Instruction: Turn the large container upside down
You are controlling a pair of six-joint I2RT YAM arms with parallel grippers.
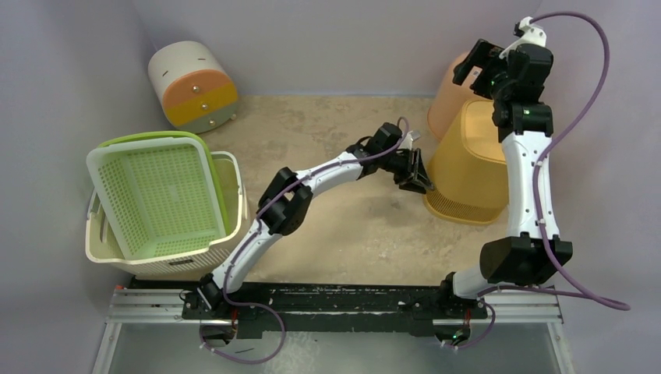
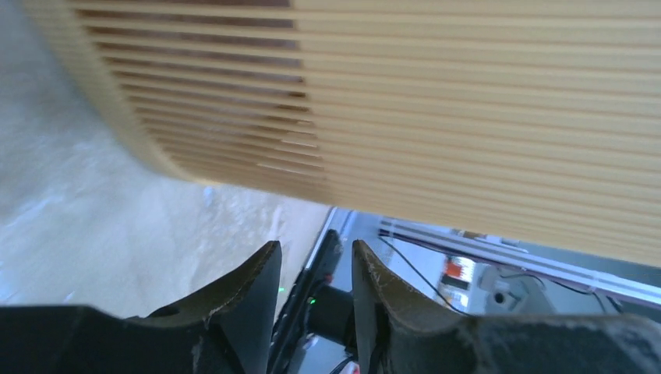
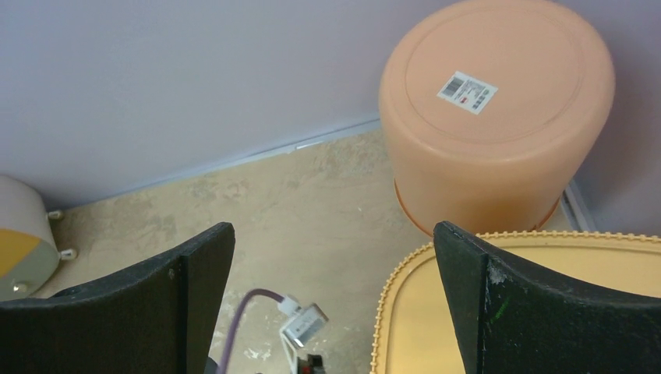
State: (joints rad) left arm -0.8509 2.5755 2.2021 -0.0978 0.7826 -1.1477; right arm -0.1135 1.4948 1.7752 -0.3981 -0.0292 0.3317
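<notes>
The large container, a yellow slatted basket [image 1: 471, 167], stands mouth-down on the table at the right, its flat base facing up. My left gripper [image 1: 417, 178] sits low against its left side. In the left wrist view the slatted wall [image 2: 468, 101] fills the top, and the left gripper [image 2: 316, 245] is open with only a narrow, empty gap. My right gripper [image 1: 475, 62] hovers high above the basket's far edge. In the right wrist view it [image 3: 334, 230] is wide open and empty, with the basket's beaded base [image 3: 417, 327] below.
An orange bucket [image 1: 446, 97] stands upside down behind the yellow basket, against the back wall [image 3: 499, 117]. At the left, a green basket [image 1: 160, 195] rests tilted in a cream basket [image 1: 226, 234]. A white chest with orange, yellow and green drawers stands at the back left.
</notes>
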